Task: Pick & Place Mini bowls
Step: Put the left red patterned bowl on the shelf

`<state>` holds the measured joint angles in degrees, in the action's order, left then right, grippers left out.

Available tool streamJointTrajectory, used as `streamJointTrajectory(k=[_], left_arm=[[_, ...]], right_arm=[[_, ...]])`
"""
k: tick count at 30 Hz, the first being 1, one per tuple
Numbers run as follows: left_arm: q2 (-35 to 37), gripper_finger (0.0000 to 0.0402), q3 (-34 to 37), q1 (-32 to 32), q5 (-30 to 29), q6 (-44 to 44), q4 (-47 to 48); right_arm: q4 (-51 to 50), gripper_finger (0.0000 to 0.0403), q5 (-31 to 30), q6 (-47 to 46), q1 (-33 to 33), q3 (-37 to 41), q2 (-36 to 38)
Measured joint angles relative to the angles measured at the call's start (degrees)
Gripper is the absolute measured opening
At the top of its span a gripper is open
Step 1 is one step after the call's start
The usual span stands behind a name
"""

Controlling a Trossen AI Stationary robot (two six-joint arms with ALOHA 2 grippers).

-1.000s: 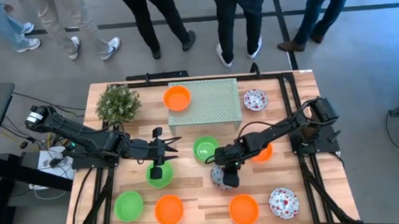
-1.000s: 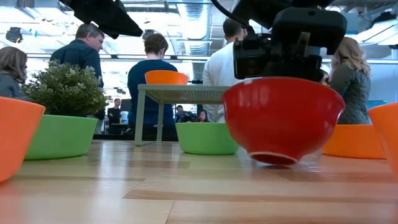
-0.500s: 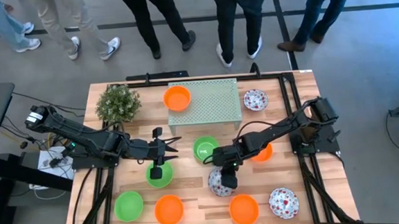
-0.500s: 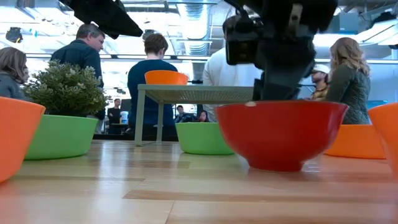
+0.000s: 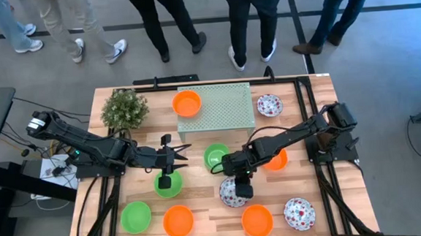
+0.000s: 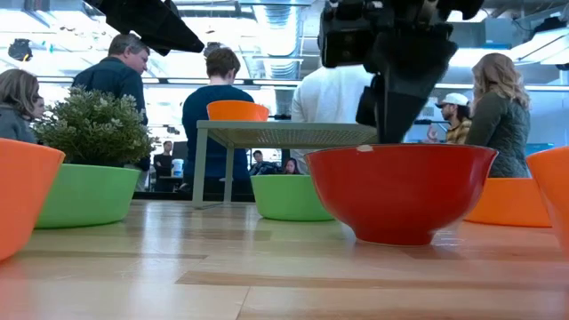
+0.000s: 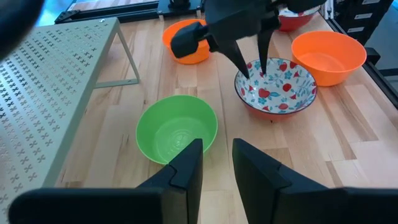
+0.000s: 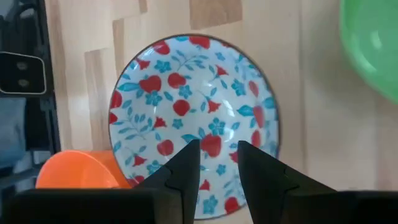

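A floral bowl [image 5: 233, 193], white with red speckles inside and red outside, stands on its foot on the table [image 6: 400, 191] [image 7: 277, 87] [image 8: 193, 124]. My right gripper [image 5: 238, 181] [image 7: 255, 71] [image 8: 217, 149] hangs open over it, fingers pointing down, tips low over the bowl's inside. My left gripper [image 5: 178, 158] [image 7: 216, 149] waits open a little to the left. It points toward the table's right, between two green bowls [image 5: 216, 156] [image 5: 168, 183], and holds nothing. My right gripper's fingers [image 7: 247, 65] come down from above over the floral bowl's inside, near its rim [image 7: 249, 78]. I cannot tell whether they touch it. The bowl rests level on the table.
Along the near edge stand a green bowl [image 5: 136, 216], two orange bowls [image 5: 178, 220] [image 5: 257, 220] and a floral one [image 5: 299, 213]. An orange bowl [image 5: 275, 159] sits under the right arm. The mesh rack [image 5: 216, 107] carries an orange bowl [image 5: 187, 102], flanked by a plant [image 5: 124, 108] and a floral bowl [image 5: 269, 105]. People stand beyond the far edge.
A second ago the floral bowl hung tilted and lifted clear under my right gripper. It came down a little toward the near edge and now stands level on the table. The right gripper has since risen slightly above it.
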<state>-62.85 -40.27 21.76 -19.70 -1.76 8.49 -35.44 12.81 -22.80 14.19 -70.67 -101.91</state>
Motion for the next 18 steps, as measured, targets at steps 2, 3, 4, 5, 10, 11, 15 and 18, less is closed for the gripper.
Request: streamJointTrajectory(k=[2,3,4,5,10,11,15,18], left_arm=[[0.00,0.0089,0.00,0.00,0.00,0.00,0.01],[0.00,0.0089,0.00,0.00,0.00,0.00,0.01],[0.00,0.0089,0.00,0.00,0.00,0.00,0.02],[0.00,0.0089,0.00,0.00,0.00,0.00,0.02],[0.00,0.0089,0.00,0.00,0.00,0.00,0.02],[0.00,0.0089,0.00,0.00,0.00,0.00,0.02],[0.00,0.0089,0.00,0.00,0.00,0.00,0.00],[0.00,0.0089,0.00,0.00,0.00,0.00,0.00]], right_arm=[[-1.29,0.0103,-1.10,0.96,-0.51,-0.94,0.00],[-2.05,0.0103,-1.51,1.41,-0.87,-1.17,0.00],[-2.78,0.0103,-1.87,1.94,-1.21,-1.25,0.00],[-3.33,0.0103,-2.33,2.28,-1.53,-1.25,0.00],[-6.09,0.0103,-3.77,2.50,-3.29,-1.27,-0.59],[-6.42,0.0103,-3.75,2.90,-3.46,-1.25,-0.61],[-5.95,0.0103,-2.74,3.38,-3.82,-1.27,-0.57],[-4.84,0.0103,-1.52,3.36,-3.70,-1.27,-0.55]])
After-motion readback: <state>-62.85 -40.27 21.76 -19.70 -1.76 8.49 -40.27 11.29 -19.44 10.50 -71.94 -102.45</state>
